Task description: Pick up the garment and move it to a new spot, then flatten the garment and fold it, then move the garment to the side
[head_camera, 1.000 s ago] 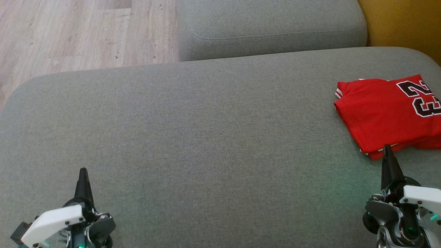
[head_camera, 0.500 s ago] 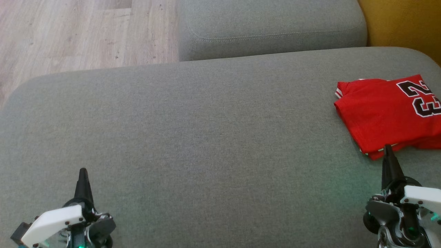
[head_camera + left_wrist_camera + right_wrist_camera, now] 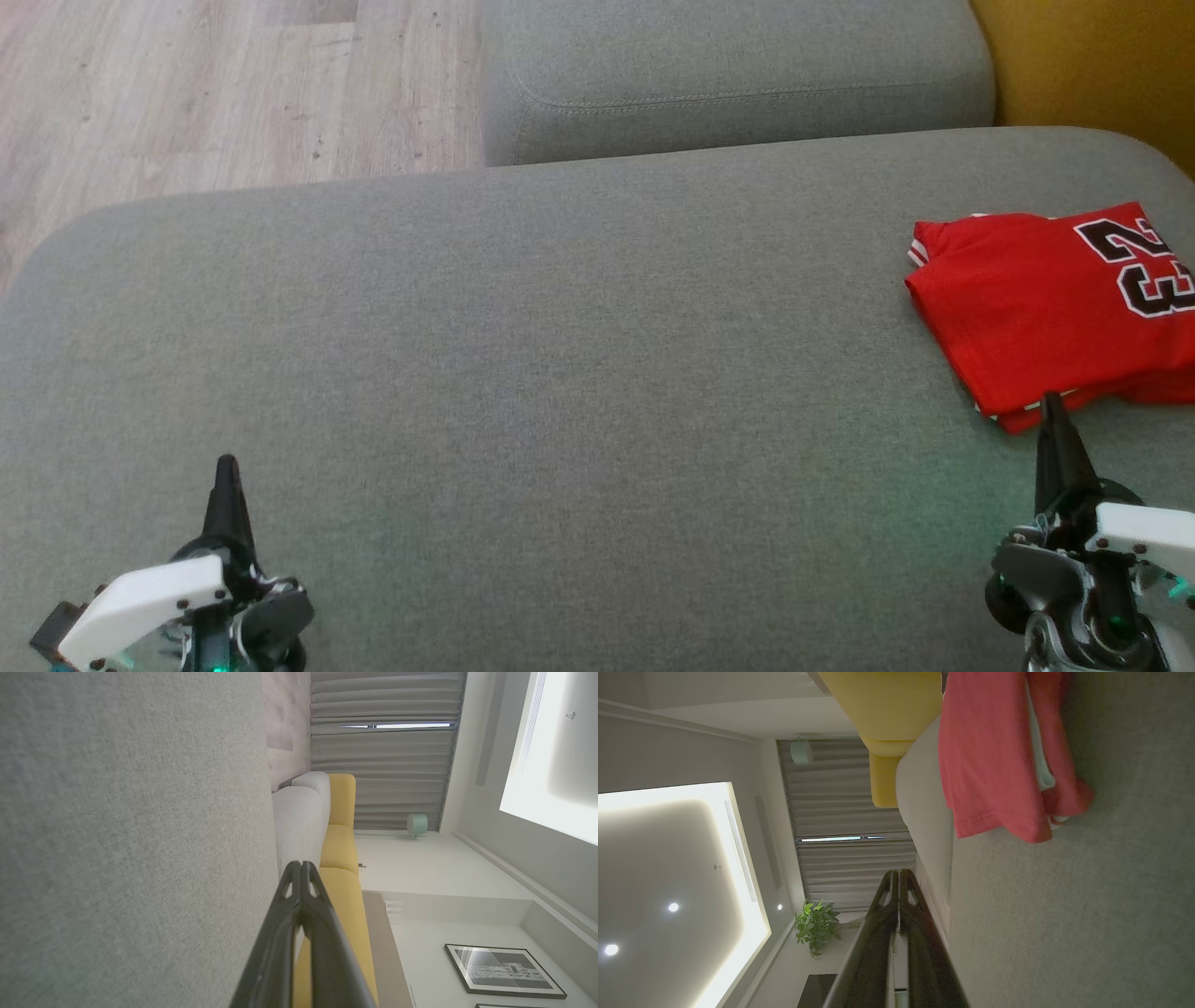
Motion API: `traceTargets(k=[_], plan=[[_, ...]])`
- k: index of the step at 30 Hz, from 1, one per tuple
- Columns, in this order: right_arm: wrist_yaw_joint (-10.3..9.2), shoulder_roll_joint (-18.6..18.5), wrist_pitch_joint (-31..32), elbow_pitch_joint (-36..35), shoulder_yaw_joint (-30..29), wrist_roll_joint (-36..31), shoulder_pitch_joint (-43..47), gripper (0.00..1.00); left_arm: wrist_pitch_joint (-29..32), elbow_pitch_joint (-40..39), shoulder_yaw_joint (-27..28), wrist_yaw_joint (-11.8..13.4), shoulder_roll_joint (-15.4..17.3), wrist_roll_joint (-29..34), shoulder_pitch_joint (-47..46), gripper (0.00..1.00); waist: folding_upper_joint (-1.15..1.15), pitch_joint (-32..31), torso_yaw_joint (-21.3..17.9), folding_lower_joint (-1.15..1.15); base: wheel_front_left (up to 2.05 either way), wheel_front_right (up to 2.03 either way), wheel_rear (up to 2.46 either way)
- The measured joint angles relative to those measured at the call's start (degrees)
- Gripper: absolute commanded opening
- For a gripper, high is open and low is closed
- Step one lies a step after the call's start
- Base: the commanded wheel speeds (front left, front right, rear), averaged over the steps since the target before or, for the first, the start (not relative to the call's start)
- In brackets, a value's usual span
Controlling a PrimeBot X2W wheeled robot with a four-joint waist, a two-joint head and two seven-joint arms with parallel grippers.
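A red jersey (image 3: 1046, 303) with a black "23" lies folded at the right side of the grey sofa cushion (image 3: 523, 373), partly cut by the head view's right edge. In the right wrist view the same folded jersey (image 3: 990, 751) lies ahead of the fingers. My right gripper (image 3: 1053, 403) is shut and empty, its tip just short of the jersey's near corner. The right fingers (image 3: 899, 877) press together. My left gripper (image 3: 225, 464) hovers over bare cushion at the lower left, shut with nothing held; its fingers (image 3: 299, 868) meet at the tip.
A second grey cushion (image 3: 738, 75) lies beyond the main one. Wooden floor (image 3: 215, 93) shows at the upper left and a yellow seat (image 3: 1092, 65) at the upper right. The cushion's left edge curves down toward the floor.
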Motion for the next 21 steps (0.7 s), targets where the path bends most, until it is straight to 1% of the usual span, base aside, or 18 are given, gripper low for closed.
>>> traceTargets(k=[21], plan=[[0.00,0.0,0.2,0.0,-0.3,-0.3,0.0,0.00,0.1,0.0,0.2,0.0,-0.2,0.4,0.0,0.00,0.00,0.0,0.0,0.00,0.00,0.00,0.00]])
